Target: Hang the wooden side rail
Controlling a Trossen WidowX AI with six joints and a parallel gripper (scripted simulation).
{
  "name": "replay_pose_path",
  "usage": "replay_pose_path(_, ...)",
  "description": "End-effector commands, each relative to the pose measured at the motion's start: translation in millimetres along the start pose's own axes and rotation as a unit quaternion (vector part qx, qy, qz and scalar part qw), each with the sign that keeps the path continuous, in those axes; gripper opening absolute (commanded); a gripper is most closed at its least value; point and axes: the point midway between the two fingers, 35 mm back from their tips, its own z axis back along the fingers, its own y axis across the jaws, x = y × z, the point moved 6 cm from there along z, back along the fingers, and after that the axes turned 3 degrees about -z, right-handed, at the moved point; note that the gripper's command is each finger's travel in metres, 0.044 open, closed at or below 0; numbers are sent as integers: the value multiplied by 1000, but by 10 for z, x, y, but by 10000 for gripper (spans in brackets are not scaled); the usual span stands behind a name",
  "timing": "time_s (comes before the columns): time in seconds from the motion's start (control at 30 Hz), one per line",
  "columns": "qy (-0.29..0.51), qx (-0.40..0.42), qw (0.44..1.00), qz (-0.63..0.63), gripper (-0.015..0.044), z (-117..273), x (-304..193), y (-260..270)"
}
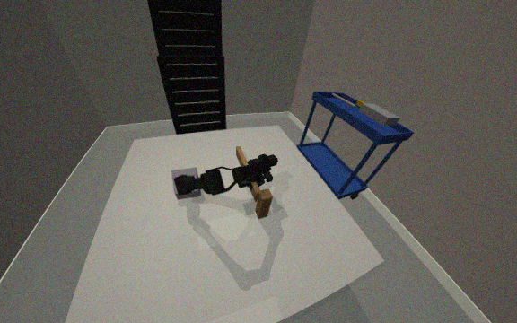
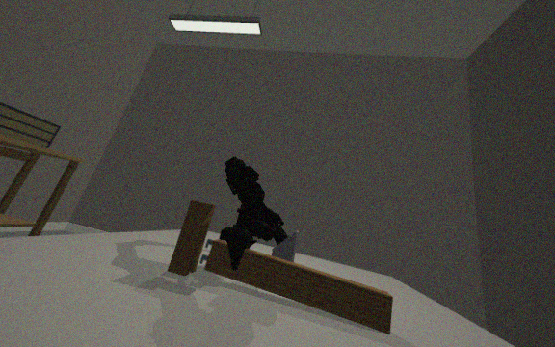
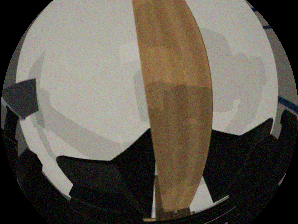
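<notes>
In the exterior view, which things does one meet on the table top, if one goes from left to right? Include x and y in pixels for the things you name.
Headboard post [image 1: 263,205] [image 2: 192,238], steel hooks [image 2: 204,259] on the rail's near end, gripper [image 2: 235,265] [image 3: 168,129], far end of the wooden side rail [image 2: 374,310].

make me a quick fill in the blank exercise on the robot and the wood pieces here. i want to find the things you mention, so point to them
1. The gripper [image 1: 258,185] [image 2: 235,262] [image 3: 168,129] is shut on the wooden ____.
2. In the exterior view, two ____ stick out of the rail's near end, toward the post [image 1: 264,205] [image 2: 192,238].
3. The cart [image 1: 356,117] in the top view is coloured ____.

Missing words: rail; hooks; blue
</notes>
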Motion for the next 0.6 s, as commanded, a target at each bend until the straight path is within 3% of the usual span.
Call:
replay_pose_path(0.0, -2, -7, 1000, -2, 0, 49, -26, -6)
replay_pose_path(0.57, -2, -7, 1000, -2, 0, 60, -45, -24)
